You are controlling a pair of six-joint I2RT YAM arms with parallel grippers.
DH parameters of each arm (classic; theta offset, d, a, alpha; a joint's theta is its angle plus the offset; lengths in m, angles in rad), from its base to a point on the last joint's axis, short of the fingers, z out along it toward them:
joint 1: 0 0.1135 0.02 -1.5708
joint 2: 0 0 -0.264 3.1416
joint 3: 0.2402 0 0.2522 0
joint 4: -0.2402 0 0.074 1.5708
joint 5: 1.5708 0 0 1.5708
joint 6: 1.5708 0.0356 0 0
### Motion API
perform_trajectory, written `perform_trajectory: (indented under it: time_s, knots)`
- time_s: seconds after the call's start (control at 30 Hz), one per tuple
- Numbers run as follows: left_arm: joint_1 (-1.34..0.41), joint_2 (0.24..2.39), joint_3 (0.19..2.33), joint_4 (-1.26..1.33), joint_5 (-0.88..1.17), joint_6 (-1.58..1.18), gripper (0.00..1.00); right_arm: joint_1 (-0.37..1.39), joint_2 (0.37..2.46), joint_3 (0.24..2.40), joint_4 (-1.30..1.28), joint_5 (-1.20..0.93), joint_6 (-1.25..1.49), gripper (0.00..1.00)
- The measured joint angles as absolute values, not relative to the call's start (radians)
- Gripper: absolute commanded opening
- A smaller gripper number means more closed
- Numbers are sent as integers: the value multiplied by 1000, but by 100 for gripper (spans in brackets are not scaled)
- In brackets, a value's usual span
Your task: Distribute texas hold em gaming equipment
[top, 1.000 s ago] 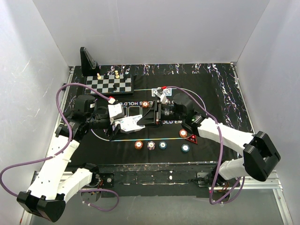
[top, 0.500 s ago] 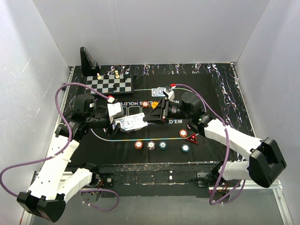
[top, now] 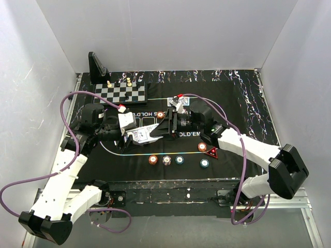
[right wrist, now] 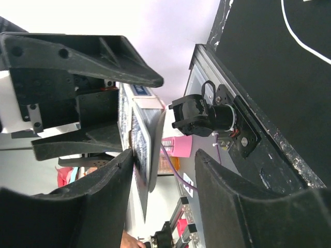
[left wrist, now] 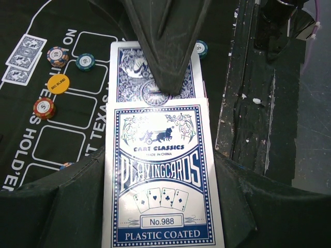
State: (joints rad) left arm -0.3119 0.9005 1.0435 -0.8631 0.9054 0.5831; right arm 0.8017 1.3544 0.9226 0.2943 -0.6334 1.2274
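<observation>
Black felt mat (top: 243, 103) — left gripper (left wrist: 160, 204) clamps card box (left wrist: 160, 155), likely so right gripper (right wrist: 163, 165) — jaws wide — can draw the protruding card (left wrist: 126, 77).

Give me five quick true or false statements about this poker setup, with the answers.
1. The left arm's jaws clamp the card box. True.
2. The chessboard lies at the near edge, by the arm bases. False: it sits at the far left of the mat.
3. The red triangular marker lies on the mat. True.
4. The yellow disc sits on the chessboard. False: it lies on the mat.
5. The right arm's jaws are shut tight. False: they stand apart.
</observation>
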Motion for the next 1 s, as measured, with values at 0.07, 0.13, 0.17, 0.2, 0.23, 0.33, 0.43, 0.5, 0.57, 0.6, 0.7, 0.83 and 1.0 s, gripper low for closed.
perform_trajectory:
  time_s: [0.07, 0.13, 0.17, 0.2, 0.23, 0.33, 0.43, 0.5, 0.57, 0.6, 0.7, 0.83, 1.0]
  knots:
    - [-312, 900, 1045, -860, 905, 583, 22, 809, 1372, 923, 296, -637, 1237, 52]
    - [-311, 900, 1045, -860, 904, 582, 22, 809, 1383, 922, 294, -639, 1245, 49]
    - [-311, 900, 1045, -860, 904, 582, 22, 809, 1383, 922, 292, -638, 1249, 48]
    - [-311, 900, 1045, -860, 905, 582, 22, 808, 1383, 922, 292, -638, 1249, 47]
    - [-311, 900, 1045, -860, 905, 582, 22, 808, 1380, 922, 290, -635, 1248, 46]
    - [-311, 900, 1046, -860, 905, 581, 22, 806, 1369, 922, 280, -628, 1244, 43]
    - [-311, 900, 1046, -856, 907, 577, 21, 799, 1348, 921, 268, -624, 1240, 40]
    - [-311, 900, 1046, -852, 907, 575, 21, 793, 1334, 920, 260, -620, 1237, 39]
    - [-311, 900, 1046, -852, 908, 574, 20, 787, 1320, 920, 257, -616, 1235, 39]
    - [-311, 900, 1046, -852, 908, 572, 20, 785, 1316, 920, 255, -615, 1234, 39]
    - [-311, 900, 1046, -851, 910, 568, 20, 778, 1304, 918, 253, -610, 1231, 36]
    - [-311, 900, 1046, -840, 913, 560, 19, 771, 1294, 909, 248, -609, 1230, 30]
    - [-311, 899, 1046, -831, 914, 550, 18, 761, 1288, 887, 235, -609, 1229, 21]
